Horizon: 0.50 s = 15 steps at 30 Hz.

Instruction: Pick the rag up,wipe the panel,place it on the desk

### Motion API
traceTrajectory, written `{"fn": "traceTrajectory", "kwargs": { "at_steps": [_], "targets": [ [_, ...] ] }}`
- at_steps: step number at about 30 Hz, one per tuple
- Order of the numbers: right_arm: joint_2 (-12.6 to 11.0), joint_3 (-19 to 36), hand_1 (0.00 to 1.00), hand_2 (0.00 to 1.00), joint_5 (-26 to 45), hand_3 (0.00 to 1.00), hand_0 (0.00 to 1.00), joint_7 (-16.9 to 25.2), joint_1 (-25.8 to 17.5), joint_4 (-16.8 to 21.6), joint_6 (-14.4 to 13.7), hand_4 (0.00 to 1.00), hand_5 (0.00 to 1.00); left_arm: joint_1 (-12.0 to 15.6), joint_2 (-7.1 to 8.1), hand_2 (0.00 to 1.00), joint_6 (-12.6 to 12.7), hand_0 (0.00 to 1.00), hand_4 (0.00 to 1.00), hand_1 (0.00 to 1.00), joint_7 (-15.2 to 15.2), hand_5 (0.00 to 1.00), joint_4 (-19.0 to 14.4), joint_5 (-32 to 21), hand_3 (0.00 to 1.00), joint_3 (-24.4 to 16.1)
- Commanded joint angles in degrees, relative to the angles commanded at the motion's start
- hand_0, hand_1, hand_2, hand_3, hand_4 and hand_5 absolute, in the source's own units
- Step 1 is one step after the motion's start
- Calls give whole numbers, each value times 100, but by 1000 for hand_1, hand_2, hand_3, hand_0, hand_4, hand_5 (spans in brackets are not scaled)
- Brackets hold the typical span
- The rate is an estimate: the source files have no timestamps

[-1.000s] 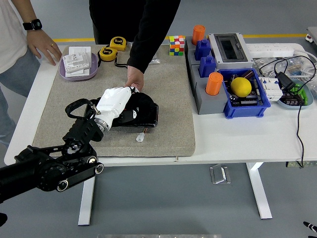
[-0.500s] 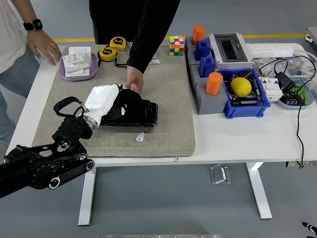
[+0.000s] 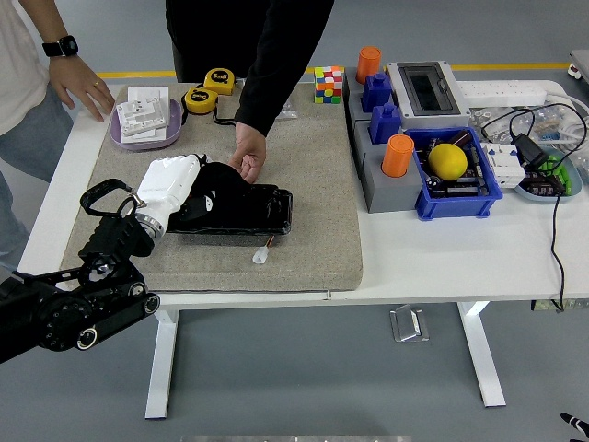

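Left hand point(image 3: 172, 182), white-shelled, lying on the left end of the black panel point(image 3: 241, 211), fingers bent down over a dark rag point(image 3: 213, 184) and pressing it against the panel's top (grip itself hard to make out, black on black). Wrist and black left arm point(image 3: 78, 299) trailing down-left off the table's near edge. Right arm out of view.

Panel flat and lengthwise on the grey mat point(image 3: 313, 166), roughly at the mat's middle. Small white connector point(image 3: 261, 257) on the mat just beside the panel's near edge.

At the panel's far edge, a person's hand point(image 3: 248, 158) in a black sleeve, fingertips touching the panel just right of the rag. Second person at the far left, hand point(image 3: 81, 85) with a black watch resting on the table point(image 3: 442, 249) edge next to a purple tray point(image 3: 147, 138) of white cards.

On the mat's far edge, two yellow tape measures point(image 3: 207, 90) and a colour cube point(image 3: 329, 84). To the right of the mat, well apart from the panel: grey block with blue fittings point(image 3: 379, 106) and two orange cylinders point(image 3: 398, 155), a grey box point(image 3: 425, 90) with a dark window, a blue bin point(image 3: 460, 180) holding a yellow ball point(image 3: 448, 161). Farther right, a white power strip point(image 3: 502, 92), black cables point(image 3: 543, 175) and small parts in a pale tray.
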Motion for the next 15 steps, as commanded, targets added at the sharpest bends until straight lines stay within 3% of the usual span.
{"fn": "traceTrajectory", "kwargs": {
  "at_steps": [15],
  "targets": [
    [4,57,574,702,-8,612,765,4,-13,2,-2,998,559,105,280,532,-19,203,112,154,-10,2,64,46,471,-184]
  ]
}}
